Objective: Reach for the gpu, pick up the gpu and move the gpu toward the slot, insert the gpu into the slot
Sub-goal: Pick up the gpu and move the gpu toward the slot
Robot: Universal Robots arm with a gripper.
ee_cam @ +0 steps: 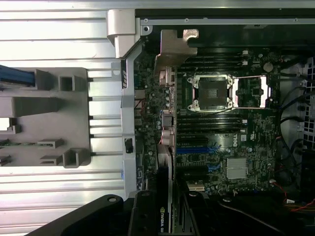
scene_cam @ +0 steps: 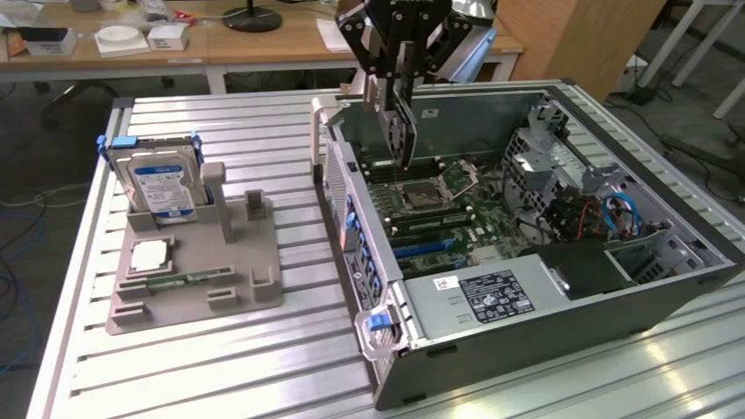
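Quick update from the remote desk: pickup's done and I'm in the carry-to-slot part. The black gripper point(scene_cam: 396, 83) is partly closed and pinching the gpu point(scene_cam: 403, 131), a thin flat dark circuit card with a silvery metal end bracket, by its upper part, so the card hangs edge-down.

It's over the open grey-and-black computer case point(scene_cam: 652, 297), which lies on its side along the exterior view's right edge of the silvery slatted metal worktop point(scene_cam: 233, 367). The card is just inside the case's rear wall, toward the worktop's far edge. It's above the green motherboard point(scene_cam: 466, 209) and, as far as I can judge, not touching it, so it isn't seated yet.

I take the slot to be one of the long blue connectors point(ee_cam: 196, 147) on the board, apart from the card. My read is that seating calls for lining the card's bottom edge up along that connector, with the bracket against the rear wall. After that it wants a straight, gentle push down.

The grey parts holder point(scene_cam: 233, 279) by the worktop's left edge isn't involved.
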